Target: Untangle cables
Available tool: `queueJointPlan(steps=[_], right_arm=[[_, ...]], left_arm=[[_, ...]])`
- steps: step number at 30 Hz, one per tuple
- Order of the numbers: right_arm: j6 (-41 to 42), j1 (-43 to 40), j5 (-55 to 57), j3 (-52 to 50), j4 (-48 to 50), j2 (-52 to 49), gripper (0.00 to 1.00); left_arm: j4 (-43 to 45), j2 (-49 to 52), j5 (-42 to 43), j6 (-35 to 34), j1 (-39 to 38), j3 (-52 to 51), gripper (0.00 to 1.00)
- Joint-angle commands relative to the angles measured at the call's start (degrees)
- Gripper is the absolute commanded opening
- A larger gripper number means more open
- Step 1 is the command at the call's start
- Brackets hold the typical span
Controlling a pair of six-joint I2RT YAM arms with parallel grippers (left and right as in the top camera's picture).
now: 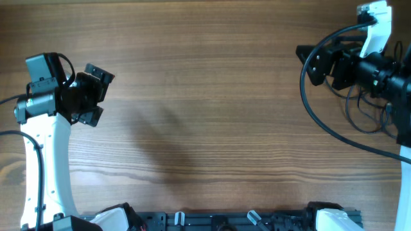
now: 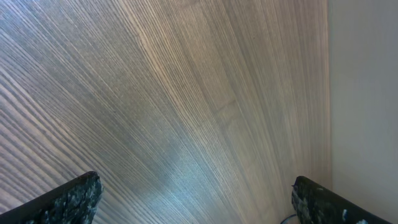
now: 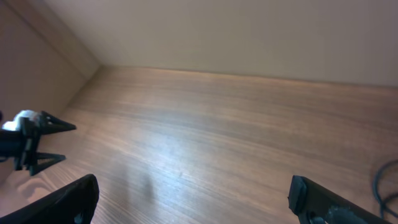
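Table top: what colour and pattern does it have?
The table is brown with wood grain, best seen from overhead.

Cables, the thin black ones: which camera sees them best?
The overhead view. It shows the cables as thin black loops on the table beside the right arm, partly hidden under it. The right wrist view catches only a thin dark curve at its edge, perhaps a cable. The left wrist view shows mostly tabletop, with a bit of cable at the bottom edge.

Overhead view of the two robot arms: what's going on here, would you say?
Nothing is being handled right now. The left gripper and right gripper both hang open and empty over the wooden table. The cables lie in loose loops by the table's right edge, partly under the right arm, untouched.
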State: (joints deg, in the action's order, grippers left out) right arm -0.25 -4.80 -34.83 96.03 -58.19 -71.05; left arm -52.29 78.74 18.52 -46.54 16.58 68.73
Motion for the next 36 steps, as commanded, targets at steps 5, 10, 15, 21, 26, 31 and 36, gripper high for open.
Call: queueJointPlan(steps=[5,10,15,21,26,31,36], right_arm=[[-6.47,0.13,4.81,0.50,-2.97,1.31,1.00],[-13.68,0.20,6.34,-4.33,0.52,4.61,1.00],[-17.90,0.20,7.21,-24.65,14.99,20.35,1.00],[-19.28,1.14,8.15,-57.57,40.06,41.22,1.00],[-19.06,3.69,8.28,-77.50,54.82,57.55,1.00],[-19.08,6.16,10.03,-88.54,61.57,66.82,1.00],[-12.70,6.47,14.60,-95.82,66.75,70.88,1.00]], left_arm=[[0.15,-1.11,-0.15,1.16,0.31,-0.37,1.00],[0.15,-1.11,-0.15,1.14,0.31,-0.37,1.00],[0.15,-1.11,-0.15,1.16,0.31,-0.37,1.00],[0.15,-1.11,-0.15,1.16,0.31,-0.37,1.00],[0.15,-1.11,-0.15,1.16,0.31,-0.37,1.00],[0.15,-1.11,-0.15,1.14,0.31,-0.37,1.00],[0.15,-1.11,-0.15,1.14,0.31,-0.37,1.00]])
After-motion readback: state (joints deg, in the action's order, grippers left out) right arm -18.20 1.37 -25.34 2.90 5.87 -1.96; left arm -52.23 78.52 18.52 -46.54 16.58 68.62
